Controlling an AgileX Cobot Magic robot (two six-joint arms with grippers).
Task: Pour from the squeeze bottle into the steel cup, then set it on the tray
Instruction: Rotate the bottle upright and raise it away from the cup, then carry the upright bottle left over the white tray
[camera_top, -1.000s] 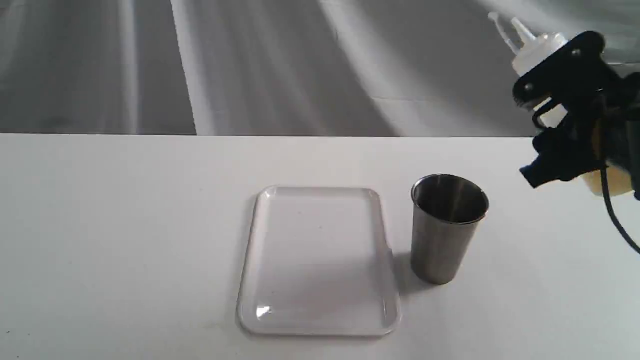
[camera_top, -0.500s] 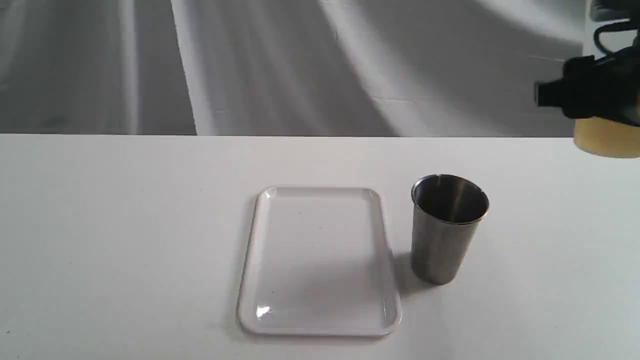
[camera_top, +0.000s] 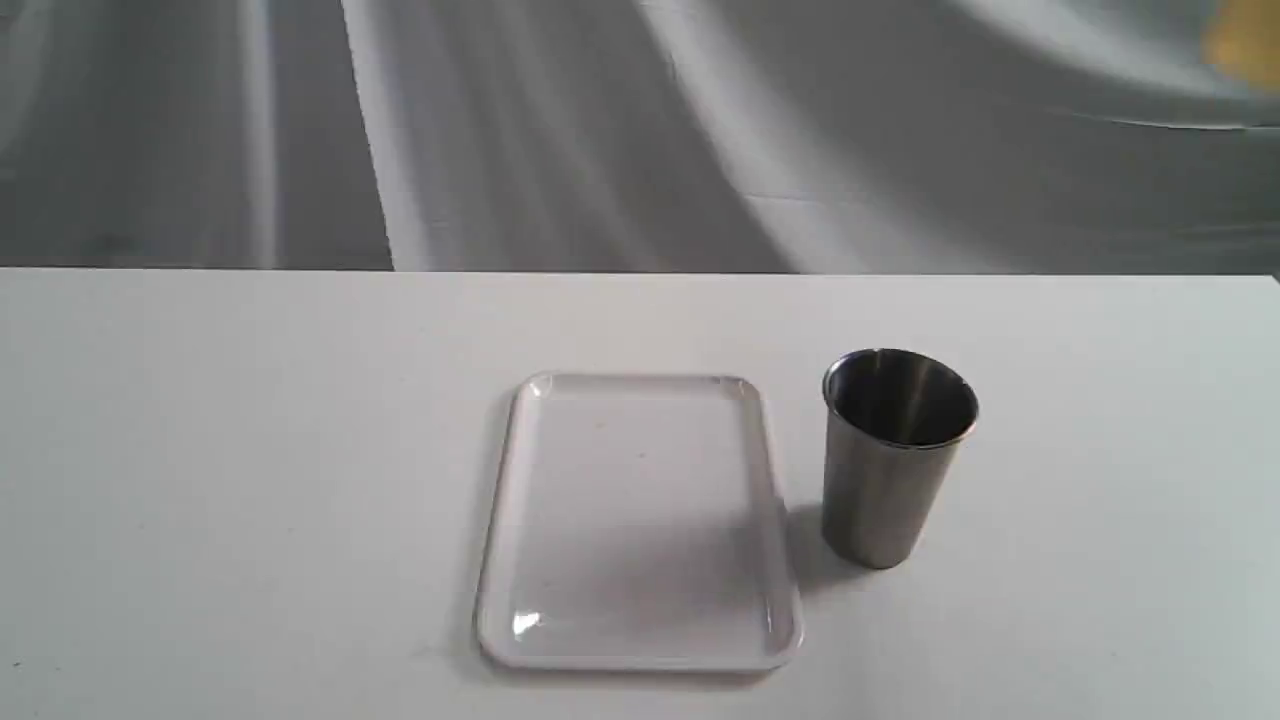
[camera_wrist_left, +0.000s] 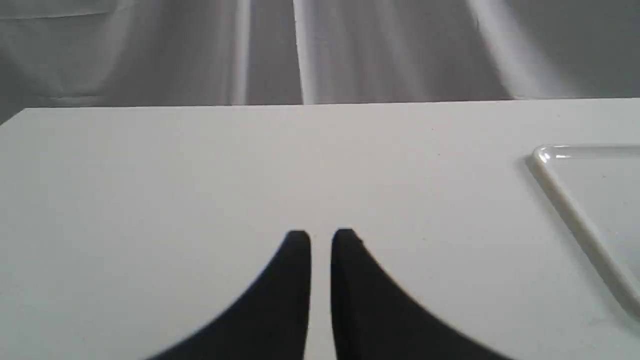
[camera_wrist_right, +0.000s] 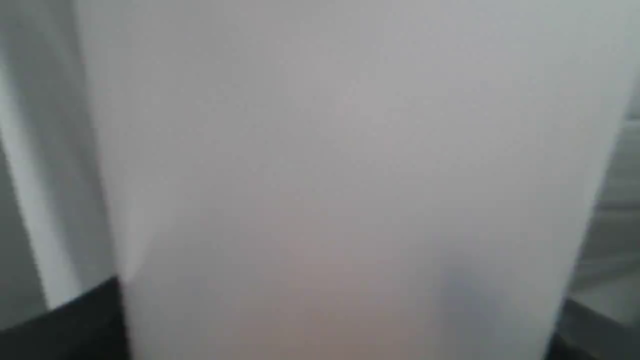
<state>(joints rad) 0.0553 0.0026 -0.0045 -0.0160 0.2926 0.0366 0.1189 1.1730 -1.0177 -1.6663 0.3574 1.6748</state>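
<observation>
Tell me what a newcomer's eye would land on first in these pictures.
The steel cup stands upright on the white table, just right of the flat white tray in the exterior view. The squeeze bottle fills the right wrist view, whitish and blurred, very close to the camera.

A staged robot test lab is suggested, not a home or shop. A plain white bench (camera_top: 200, 450) is seen, and grey cloth (camera_top: 500, 130) is hung in folds behind the bench as a backdrop. A tray (camera_top: 640, 520) and a steel cup (camera_top: 885, 480) are laid out on the bench, and a black robot claw (camera_wrist_left: 320, 240) is seen over it.
</observation>
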